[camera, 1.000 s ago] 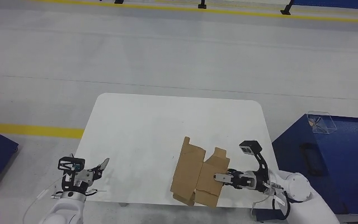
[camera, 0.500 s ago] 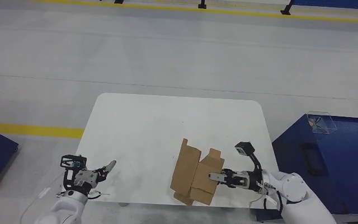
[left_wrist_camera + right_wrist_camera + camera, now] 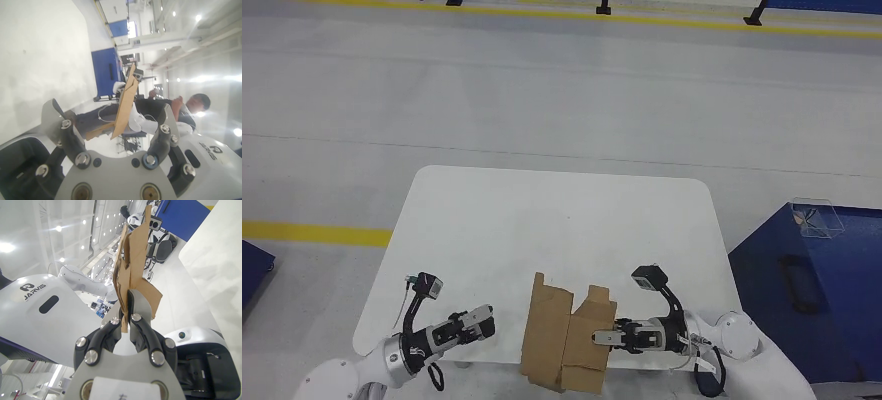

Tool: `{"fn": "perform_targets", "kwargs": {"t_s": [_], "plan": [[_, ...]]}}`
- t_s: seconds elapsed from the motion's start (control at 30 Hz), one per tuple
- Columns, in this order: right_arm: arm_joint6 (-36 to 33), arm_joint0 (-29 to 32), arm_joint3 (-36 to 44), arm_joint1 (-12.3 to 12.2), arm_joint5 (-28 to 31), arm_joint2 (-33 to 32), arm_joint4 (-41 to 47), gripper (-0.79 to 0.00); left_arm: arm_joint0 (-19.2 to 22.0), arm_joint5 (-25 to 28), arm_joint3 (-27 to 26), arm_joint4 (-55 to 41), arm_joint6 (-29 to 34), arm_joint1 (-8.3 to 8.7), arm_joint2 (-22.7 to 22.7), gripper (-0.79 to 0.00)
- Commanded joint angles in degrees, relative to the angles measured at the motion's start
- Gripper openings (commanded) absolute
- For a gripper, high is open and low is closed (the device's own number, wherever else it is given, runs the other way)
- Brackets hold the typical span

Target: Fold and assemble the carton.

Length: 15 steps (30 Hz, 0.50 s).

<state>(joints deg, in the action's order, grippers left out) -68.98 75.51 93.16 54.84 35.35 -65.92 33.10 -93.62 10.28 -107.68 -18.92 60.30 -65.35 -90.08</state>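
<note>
Over the near edge of the white table (image 3: 542, 220), the flattened carton (image 3: 564, 335) is clamped at one side by the right gripper (image 3: 608, 337). Its long axis is set crosswise to that gripper, with the notched flaps pointed away from the robot. The left gripper (image 3: 482, 322) is held open and empty near the carton's other side.

- White rounded-corner table (image 3: 542, 220).
- Blue boxy cabinet (image 3: 842, 300) beside the table's right edge.
- Small clear plastic box (image 3: 816, 217) at the cabinet's far edge.
- Yellow floor stripe (image 3: 312, 234) off the table's left edge.
</note>
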Motion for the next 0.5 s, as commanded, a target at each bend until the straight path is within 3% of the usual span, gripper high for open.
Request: {"fn": "perform_targets", "kwargs": {"t_s": [0.0, 0.2, 0.27, 0.3, 0.37, 0.47], "plan": [[-0.3, -0.7, -0.7, 0.2, -0.4, 1.1, 1.4, -0.785, 0.8, 0.5, 0.9, -1.3, 3.0, 0.05, 1.6, 0.000], [-1.8, -3.1, -2.6, 0.5, -1.9, 4.0, 4.1, -0.785, 1.8, 2.2, 2.5, 1.2, 4.6, 0.08, 6.4, 0.000], [-1.9, -3.5, -3.0, 0.6, -2.0, 4.7, 3.9, -0.785, 2.5, 1.7, 3.1, 0.9, 4.8, 0.13, 7.2, -0.169], [-2.1, -3.7, -2.9, 0.6, -2.1, 5.1, 3.9, -0.785, 2.8, 1.5, 3.3, 1.1, 4.8, 0.15, 7.6, -0.215], [-2.1, -4.0, -3.0, 0.6, -2.2, 5.5, 4.2, -0.785, 3.3, 1.5, 3.7, 1.3, 4.6, 0.21, 8.1, -0.416], [-2.1, -4.3, -3.3, 0.5, -2.2, 5.9, 4.5, -0.785, 4.0, 1.3, 4.2, 1.0, 4.8, 0.33, 8.6, -0.526]]}}
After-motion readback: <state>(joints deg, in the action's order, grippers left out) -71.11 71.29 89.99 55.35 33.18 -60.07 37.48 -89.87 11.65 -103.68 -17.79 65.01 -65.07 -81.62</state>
